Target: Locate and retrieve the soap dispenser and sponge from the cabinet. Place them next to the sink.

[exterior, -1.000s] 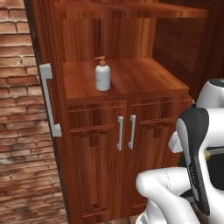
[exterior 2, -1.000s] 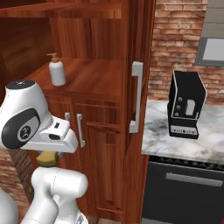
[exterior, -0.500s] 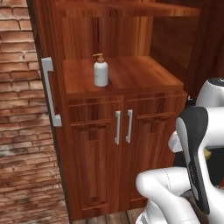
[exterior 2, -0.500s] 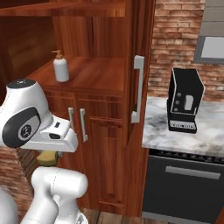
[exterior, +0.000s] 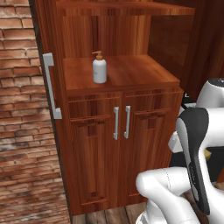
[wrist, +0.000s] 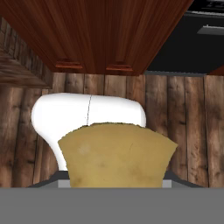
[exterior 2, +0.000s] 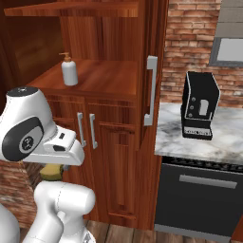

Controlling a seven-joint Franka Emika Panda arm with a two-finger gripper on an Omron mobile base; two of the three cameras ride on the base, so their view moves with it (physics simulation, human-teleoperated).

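The yellow sponge [wrist: 118, 155] sat right in front of the hand camera, held in the claw; its fingers were hidden behind it. From the right base view a bit of yellow showed under the folded arm, at about 8 o'clock in that picture. Below the sponge lay the wooden floor [wrist: 188, 122].

Farther off stood the cabinet [exterior: 118, 144] with its two lower doors closed. The soap dispenser [exterior: 99, 68] stood upright in the shelf niche, toward the left side of the shelf.

At 3 o'clock from the cabinet, the black coffee machine [exterior 2: 199, 105] stood on the marble counter [exterior 2: 228, 142], above the black dishwasher front [exterior 2: 199, 199].
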